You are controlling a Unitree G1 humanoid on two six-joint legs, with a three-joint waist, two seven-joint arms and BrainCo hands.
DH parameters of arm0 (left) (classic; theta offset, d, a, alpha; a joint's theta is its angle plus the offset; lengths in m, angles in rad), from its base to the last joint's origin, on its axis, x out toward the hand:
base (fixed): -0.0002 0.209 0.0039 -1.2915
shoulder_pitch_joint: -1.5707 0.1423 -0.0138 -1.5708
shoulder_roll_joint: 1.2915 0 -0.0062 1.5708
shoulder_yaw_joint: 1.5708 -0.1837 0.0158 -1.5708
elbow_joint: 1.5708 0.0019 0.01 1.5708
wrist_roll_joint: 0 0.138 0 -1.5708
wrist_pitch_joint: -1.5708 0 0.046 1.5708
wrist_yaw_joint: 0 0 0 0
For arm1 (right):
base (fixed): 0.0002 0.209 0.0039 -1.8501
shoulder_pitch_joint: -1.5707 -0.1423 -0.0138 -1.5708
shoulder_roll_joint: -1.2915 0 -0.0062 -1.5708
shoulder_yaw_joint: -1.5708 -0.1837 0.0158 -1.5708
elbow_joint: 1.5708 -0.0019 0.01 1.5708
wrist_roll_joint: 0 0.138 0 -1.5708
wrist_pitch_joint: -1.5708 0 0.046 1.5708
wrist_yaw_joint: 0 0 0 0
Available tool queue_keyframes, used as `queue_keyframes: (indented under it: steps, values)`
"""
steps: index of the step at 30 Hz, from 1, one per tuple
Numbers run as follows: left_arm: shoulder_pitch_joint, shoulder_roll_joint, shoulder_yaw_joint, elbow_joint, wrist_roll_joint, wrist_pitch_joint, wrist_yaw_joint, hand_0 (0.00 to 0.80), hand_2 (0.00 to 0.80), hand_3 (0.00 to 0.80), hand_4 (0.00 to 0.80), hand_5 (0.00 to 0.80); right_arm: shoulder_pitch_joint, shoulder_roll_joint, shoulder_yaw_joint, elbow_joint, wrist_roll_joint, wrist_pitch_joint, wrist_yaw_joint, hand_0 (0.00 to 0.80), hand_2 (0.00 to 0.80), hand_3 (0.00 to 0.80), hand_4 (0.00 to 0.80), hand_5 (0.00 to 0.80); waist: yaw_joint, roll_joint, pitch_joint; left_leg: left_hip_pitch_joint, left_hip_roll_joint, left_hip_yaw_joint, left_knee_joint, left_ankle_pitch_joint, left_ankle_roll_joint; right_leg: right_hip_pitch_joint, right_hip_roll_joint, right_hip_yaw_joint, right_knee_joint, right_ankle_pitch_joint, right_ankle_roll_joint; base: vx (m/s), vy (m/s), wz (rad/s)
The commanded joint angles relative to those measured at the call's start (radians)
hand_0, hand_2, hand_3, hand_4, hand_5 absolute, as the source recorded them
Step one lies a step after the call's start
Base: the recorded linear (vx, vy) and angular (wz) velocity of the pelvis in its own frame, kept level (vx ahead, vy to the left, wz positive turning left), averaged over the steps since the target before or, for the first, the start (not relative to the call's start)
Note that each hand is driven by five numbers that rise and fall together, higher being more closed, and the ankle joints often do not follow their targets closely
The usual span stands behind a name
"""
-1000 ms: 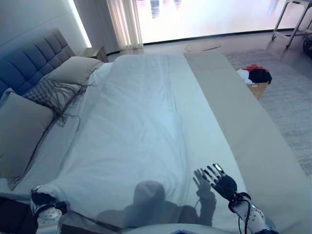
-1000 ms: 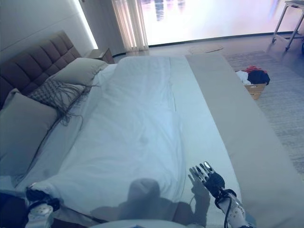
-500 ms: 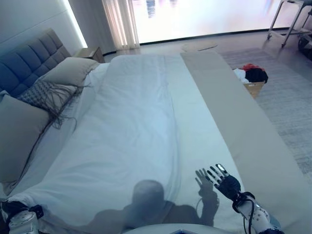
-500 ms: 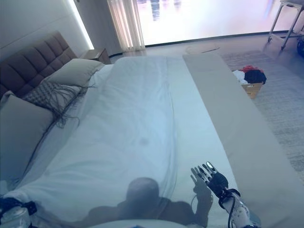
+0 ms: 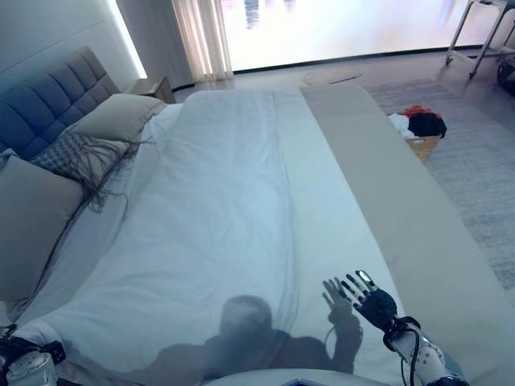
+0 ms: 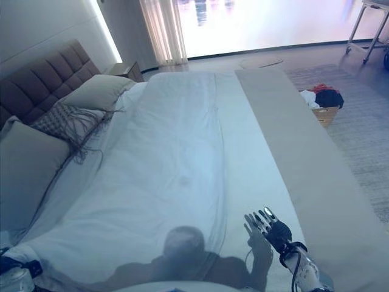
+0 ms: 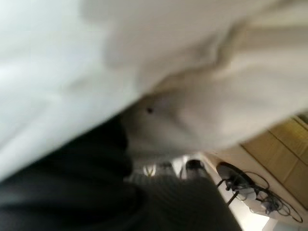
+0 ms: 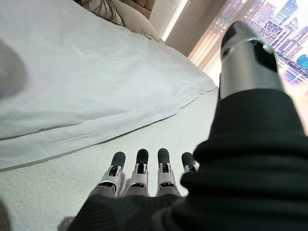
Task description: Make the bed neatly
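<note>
A white duvet [image 5: 225,209] lies spread over the bed, with a beige sheet strip [image 5: 386,185] bare along its right side. My left hand [image 5: 28,363] is at the duvet's near left corner by the bed edge. In the left wrist view the white cloth [image 7: 192,96] bunches right over the hand, which is opening. My right hand [image 5: 372,303] is open with straight fingers just above the sheet, right of the duvet's near edge [image 8: 96,139]; it holds nothing.
Grey pillows [image 5: 32,217] and a fringed cushion [image 5: 80,153] lie against the tufted headboard [image 5: 48,104] at left. A nightstand [image 5: 149,84] stands at the far corner. A basket of clothes [image 5: 418,129] sits on the rug at right, and a metal cart [image 5: 483,32] stands farther back.
My left hand has moved left and towards me with the duvet's near left corner, drawing that edge out wider. The right hand has hardly moved. The camera shifted slightly.
</note>
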Motion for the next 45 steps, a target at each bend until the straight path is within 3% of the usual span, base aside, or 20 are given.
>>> queue_keyframes:
  steps: [1, 11, 16, 23, 31, 34, 39, 42, 45]
  values:
    - [-0.013, 0.106, 0.129, -0.063, -0.034, -0.134, 0.029, 0.000, 0.000, 0.000, 0.000, 0.000, -0.054, 0.092, -0.043, 0.011, 0.035, -0.047, 0.017, 0.000, 0.000, 0.000, 0.000, 0.000, 0.052, -0.087, 0.034, 0.031, -0.011, -0.047, -0.004, -0.066, -0.065, 0.125, -0.048, -0.023, -0.428, 0.413, 0.107, 0.009, -0.046, 0.05]
    - [0.003, -0.084, 0.045, -0.072, -0.051, -0.203, 0.024, 0.000, 0.000, 0.000, 0.000, 0.000, -0.071, 0.144, -0.043, 0.011, 0.025, -0.060, 0.004, 0.000, 0.000, 0.000, 0.000, 0.000, 0.075, -0.110, 0.050, 0.029, -0.012, -0.050, 0.007, -0.076, -0.054, 0.133, -0.040, -0.020, -0.433, 0.415, 0.100, 0.014, -0.039, 0.14]
    - [0.028, -0.119, 0.051, -0.037, -0.054, -0.211, 0.013, 0.000, 0.000, 0.000, 0.000, 0.000, -0.076, 0.156, -0.052, 0.011, 0.023, -0.062, 0.003, 0.000, 0.000, 0.000, 0.000, 0.000, 0.082, -0.118, 0.056, 0.028, -0.009, -0.046, 0.017, -0.082, -0.050, 0.131, -0.039, -0.018, -0.431, 0.415, 0.098, 0.013, -0.032, 0.06]
    - [0.050, -0.171, -0.024, 0.035, 0.057, -0.210, 0.036, 0.000, 0.000, 0.000, 0.000, 0.000, -0.086, 0.158, -0.066, 0.012, 0.022, -0.053, 0.012, 0.000, 0.000, 0.000, 0.000, 0.000, 0.089, -0.121, 0.062, 0.024, -0.007, -0.043, 0.020, -0.082, -0.048, 0.130, -0.037, -0.020, -0.434, 0.419, 0.094, 0.003, -0.016, 0.06]
    - [0.079, -0.164, -0.105, 0.214, 0.188, -0.049, 0.108, 0.000, 0.000, 0.000, 0.000, 0.000, -0.115, 0.118, -0.090, 0.021, 0.026, -0.026, 0.018, 0.000, 0.000, 0.000, 0.000, 0.000, 0.086, -0.112, 0.066, 0.021, -0.007, -0.037, 0.024, -0.079, -0.048, 0.119, -0.037, -0.016, -0.434, 0.425, 0.091, -0.005, 0.020, 0.01]
    - [0.086, -0.141, -0.088, 0.250, 0.208, -0.007, 0.184, 0.000, 0.000, 0.000, 0.000, 0.000, -0.122, 0.089, -0.104, 0.029, 0.026, -0.004, 0.025, 0.000, 0.000, 0.000, 0.000, 0.000, 0.079, -0.104, 0.062, 0.024, -0.005, -0.032, 0.019, -0.076, -0.052, 0.114, -0.038, -0.013, -0.434, 0.424, 0.091, 0.005, 0.067, -0.02]
    - [0.093, -0.037, -0.018, 0.192, 0.302, 0.072, 0.180, 0.000, 0.000, 0.000, 0.000, 0.000, -0.106, 0.078, -0.086, 0.006, 0.023, -0.004, 0.019, 0.000, 0.000, 0.000, 0.000, 0.000, 0.068, -0.093, 0.057, 0.025, -0.003, -0.032, 0.016, -0.074, -0.057, 0.099, -0.042, -0.011, -0.421, 0.420, 0.092, -0.005, 0.053, -0.01]
    - [0.093, 0.020, 0.005, 0.141, 0.343, 0.064, 0.144, 0.000, 0.000, 0.000, 0.000, 0.000, -0.099, 0.074, -0.073, -0.003, 0.028, -0.018, 0.016, 0.000, 0.000, 0.000, 0.000, 0.000, 0.064, -0.084, 0.053, 0.022, -0.006, -0.034, 0.013, -0.072, -0.057, 0.093, -0.043, -0.009, -0.419, 0.420, 0.094, -0.014, 0.042, -0.01]
    - [0.091, 0.057, 0.009, 0.058, 0.342, -0.008, 0.065, 0.000, 0.000, 0.000, 0.000, 0.000, -0.094, 0.069, -0.063, -0.013, 0.036, -0.028, 0.011, 0.000, 0.000, 0.000, 0.000, 0.000, 0.060, -0.077, 0.051, 0.018, -0.010, -0.037, 0.016, -0.074, -0.057, 0.088, -0.044, -0.005, -0.417, 0.418, 0.096, -0.002, 0.013, 0.00]
